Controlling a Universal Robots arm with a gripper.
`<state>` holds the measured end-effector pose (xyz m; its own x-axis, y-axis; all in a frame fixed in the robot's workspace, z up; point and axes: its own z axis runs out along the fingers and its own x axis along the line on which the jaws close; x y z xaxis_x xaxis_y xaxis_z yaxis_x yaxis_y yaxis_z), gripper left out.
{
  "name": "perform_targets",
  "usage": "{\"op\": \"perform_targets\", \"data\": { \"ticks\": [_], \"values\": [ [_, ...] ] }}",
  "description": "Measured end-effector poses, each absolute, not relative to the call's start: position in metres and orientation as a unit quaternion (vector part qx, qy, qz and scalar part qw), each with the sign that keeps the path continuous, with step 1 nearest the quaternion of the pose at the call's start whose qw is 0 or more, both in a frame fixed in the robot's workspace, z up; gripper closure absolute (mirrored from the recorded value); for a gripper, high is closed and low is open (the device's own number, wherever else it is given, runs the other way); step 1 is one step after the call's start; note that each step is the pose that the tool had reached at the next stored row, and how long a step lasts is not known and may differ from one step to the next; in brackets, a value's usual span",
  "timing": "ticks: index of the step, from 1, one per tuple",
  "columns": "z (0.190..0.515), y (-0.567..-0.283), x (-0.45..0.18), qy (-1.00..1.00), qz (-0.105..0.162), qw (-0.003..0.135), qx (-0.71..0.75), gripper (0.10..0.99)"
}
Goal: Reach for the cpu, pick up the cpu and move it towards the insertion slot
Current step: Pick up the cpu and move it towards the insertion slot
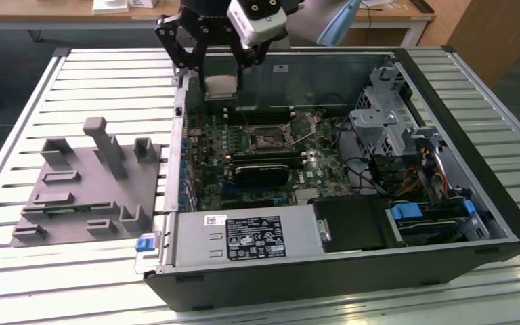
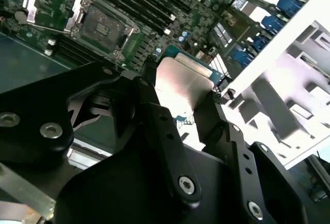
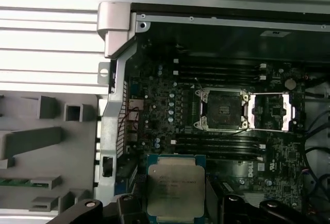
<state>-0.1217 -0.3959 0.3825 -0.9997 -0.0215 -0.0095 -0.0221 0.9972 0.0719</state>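
The hand (image 2: 181, 98) is clenched on the cpu (image 2: 181, 85), gripping it by opposite edges, silvery top showing in both wrist views. In the exterior view it hangs above the rear edge of the open computer case (image 1: 477, 223). Beyond it on the motherboard lies the insertion slot (image 3: 223, 109), frame flipped open, between rows of memory slots (image 3: 216, 144). A grey fixture block (image 1: 89, 183) sits on the slatted bench (image 1: 25, 284), just beside the case.
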Motion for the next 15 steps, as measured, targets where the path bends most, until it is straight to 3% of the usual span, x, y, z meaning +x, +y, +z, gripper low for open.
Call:
{"op": "perform_targets", "data": {
  "ticks": [15],
  "values": [
    [0.38, -0.374, -0.086, 0.999, 0.036, 0.005, -0.01, 0.545]
  ]
}}
